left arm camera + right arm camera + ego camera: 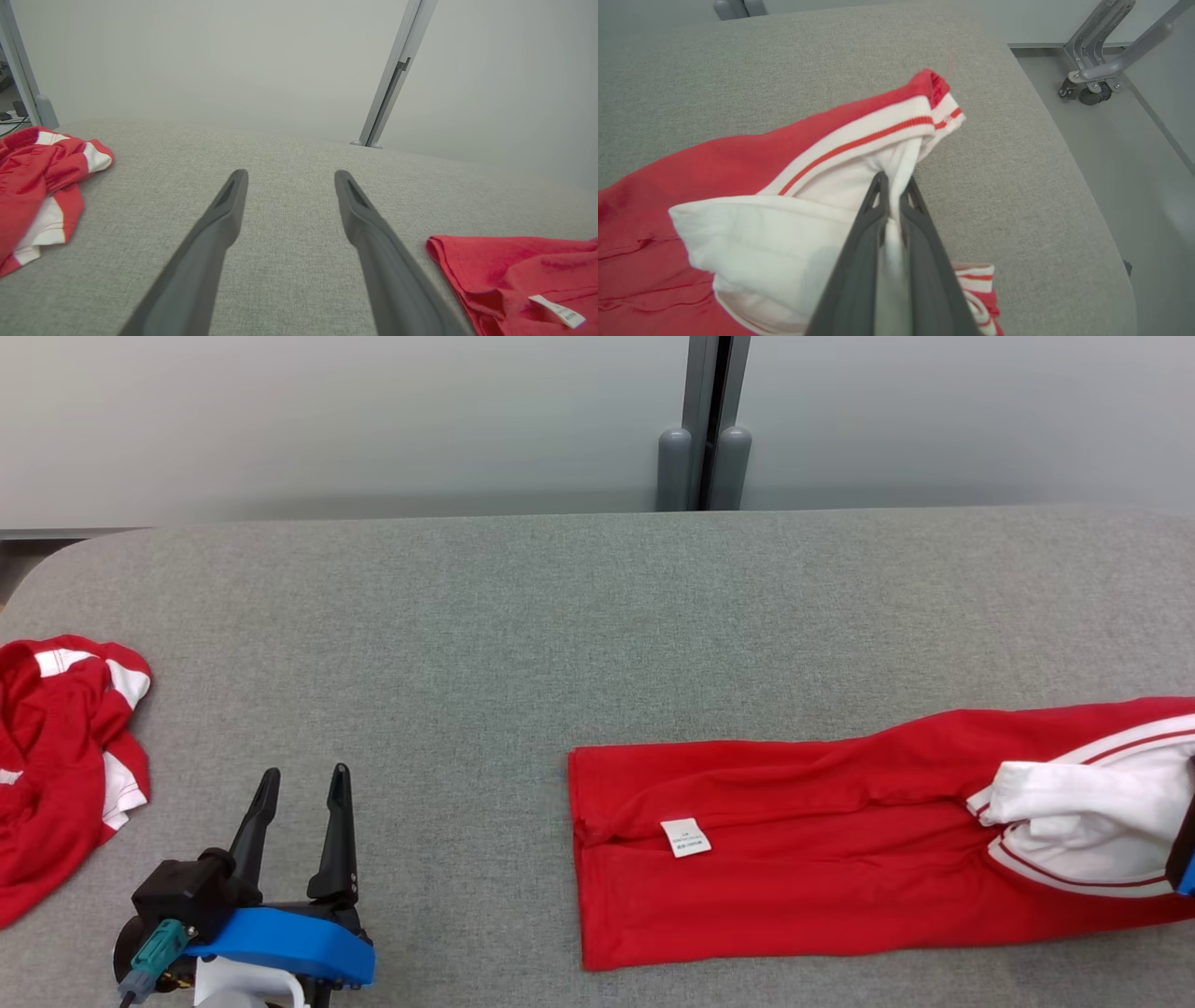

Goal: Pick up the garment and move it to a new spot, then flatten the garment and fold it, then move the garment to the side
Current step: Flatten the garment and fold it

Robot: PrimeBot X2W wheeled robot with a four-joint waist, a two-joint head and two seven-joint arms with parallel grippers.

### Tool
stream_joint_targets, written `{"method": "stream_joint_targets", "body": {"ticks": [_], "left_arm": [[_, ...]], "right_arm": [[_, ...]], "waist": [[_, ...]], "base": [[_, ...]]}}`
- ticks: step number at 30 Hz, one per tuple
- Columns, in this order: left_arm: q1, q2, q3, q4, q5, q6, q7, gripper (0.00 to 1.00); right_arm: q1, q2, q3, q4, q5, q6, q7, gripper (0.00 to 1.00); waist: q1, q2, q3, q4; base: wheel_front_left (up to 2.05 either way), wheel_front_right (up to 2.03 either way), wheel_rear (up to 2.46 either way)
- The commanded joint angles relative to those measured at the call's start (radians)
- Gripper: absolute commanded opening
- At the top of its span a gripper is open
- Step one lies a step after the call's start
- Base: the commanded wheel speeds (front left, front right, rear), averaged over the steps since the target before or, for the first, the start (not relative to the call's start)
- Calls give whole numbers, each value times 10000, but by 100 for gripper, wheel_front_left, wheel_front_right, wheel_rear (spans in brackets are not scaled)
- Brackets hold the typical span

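The garment (794,859) is red and lies as a long folded band on the right half of the grey table, a small white label on it. Its right end is white cloth with red-striped cuffs (859,140). My right gripper (894,179) is shut on a fold of that white cloth, which bunches up between the fingers, near the table's right edge. My left gripper (306,771) stands open over bare table at the lower left, nothing between its fingers (233,205). The garment's red left end (514,275) lies to the right of that gripper.
A second red and white garment (56,756) lies crumpled at the table's left edge. The grey cloth-covered table (560,616) is bare in the middle. A grey post (702,429) stands behind it. Beyond the rounded right edge is floor with a wheeled frame (1087,88).
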Motion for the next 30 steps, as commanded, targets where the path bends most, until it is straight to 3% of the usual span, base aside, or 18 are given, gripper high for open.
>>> {"method": "stream_joint_targets", "body": {"ticks": [1, 8, 15, 21, 30], "left_arm": [[-42, 13, -17, -55, 33, -48, -40, 100], [-99, 35, -21, -106, 75, -52, -40, 100], [0, 77, 57, -187, 78, -2, -40, 100], [-131, 49, -1, -207, 105, -7, -40, 100], [-218, 33, -80, -188, 104, -47, -40, 100]], "right_arm": [[98, -149, -13, -342, -119, 2, 161, 0], [357, 118, 999, -1184, 30, 2, 496, 0], [384, 902, 3536, -1651, 324, 2, 724, 0], [-111, 1241, 5626, -763, 780, 2, 464, 0], [-1364, 1341, 7283, 1323, 1822, 2, -548, 0]], "waist": [[0, 0, 30, 0], [0, 0, 27, 60], [0, 0, 33, 74], [0, 0, 72, 188], [0, 0, 192, 394]], "base": [[0, 0, 0], [0, 0, 0], [0, 0, 0], [0, 0, 0], [0, 0, 0]]}}
